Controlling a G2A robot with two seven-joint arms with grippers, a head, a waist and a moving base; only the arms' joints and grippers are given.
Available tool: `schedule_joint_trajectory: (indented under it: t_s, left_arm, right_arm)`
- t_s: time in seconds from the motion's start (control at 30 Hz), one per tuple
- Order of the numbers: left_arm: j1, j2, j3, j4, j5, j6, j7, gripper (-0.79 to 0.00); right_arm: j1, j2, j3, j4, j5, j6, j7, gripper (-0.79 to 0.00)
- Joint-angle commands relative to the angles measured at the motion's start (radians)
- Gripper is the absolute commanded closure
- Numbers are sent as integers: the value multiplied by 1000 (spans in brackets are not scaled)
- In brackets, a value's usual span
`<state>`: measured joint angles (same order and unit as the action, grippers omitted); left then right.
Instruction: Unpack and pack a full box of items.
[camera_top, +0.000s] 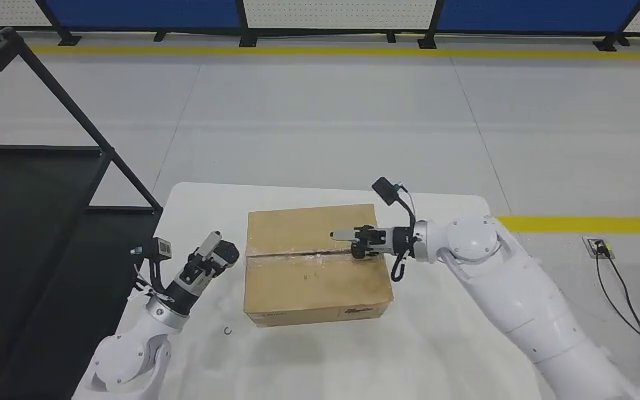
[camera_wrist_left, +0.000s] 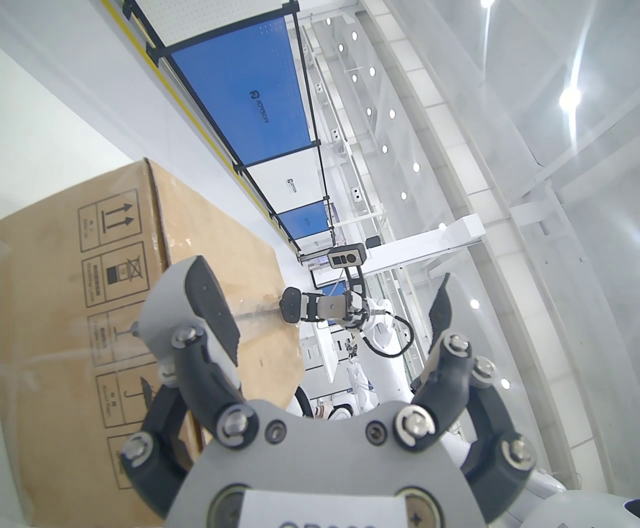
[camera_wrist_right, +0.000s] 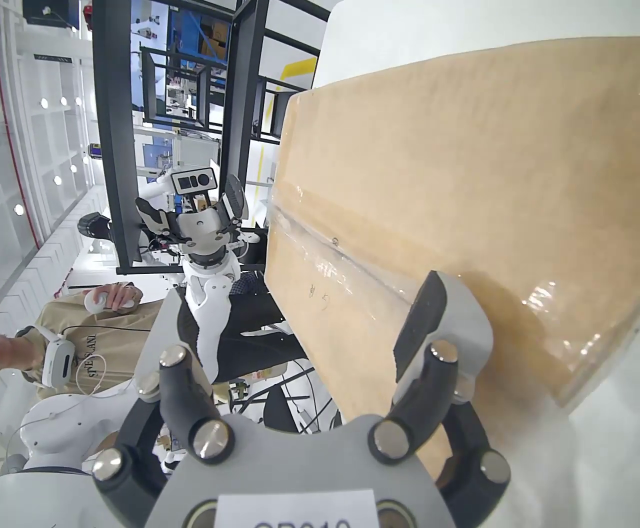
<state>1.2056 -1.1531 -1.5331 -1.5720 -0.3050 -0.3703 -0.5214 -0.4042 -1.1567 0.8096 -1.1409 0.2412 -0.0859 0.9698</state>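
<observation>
The scene was brightly and evenly lit from overhead. Round ceiling lamps (camera_wrist_left: 570, 97) flared into long streaks in the left wrist view and washed the ceiling pale. The white table (camera_top: 200, 210) glowed softly, and the box (camera_top: 315, 262) cast only a faint shadow at its base. Clear tape (camera_wrist_right: 550, 300) glinted in the right wrist view. Both wrist views bowed straight lines near their edges.

This is looking like a robotics test hall; blue and white partition panels (camera_top: 140, 12) are standing well beyond the white table (camera_top: 320, 360); a yellow floor line (camera_top: 300, 50) is running between; a black metal frame (camera_top: 100, 152) is standing beside the table.
</observation>
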Motion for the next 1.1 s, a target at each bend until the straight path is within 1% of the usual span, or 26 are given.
schedule_joint_trajectory:
  t_s: [0.0, 0.47, 0.7, 0.9, 1.07]
  left_arm:
    - [4, 0, -4, -1, -2, -3, 2, -785]
    - [32, 2, -21, -11, -16, -21, 6, -785]
    - [70, 5, -54, -29, -32, -43, 6, -785]
    - [102, 8, -84, -56, -43, -58, 14, -785]
    - [132, 11, -120, -84, -53, -70, 23, -785]
  right_arm:
    - [8, -9, -16, 8, -1, -1, 5, -785]
    - [65, -82, -109, 68, 15, -21, -29, -785]
    - [95, -128, -154, 113, 38, -26, -50, -785]
    - [109, -172, -181, 156, 86, -53, -92, -785]
    - [128, -209, -212, 194, 104, -41, -102, -785]
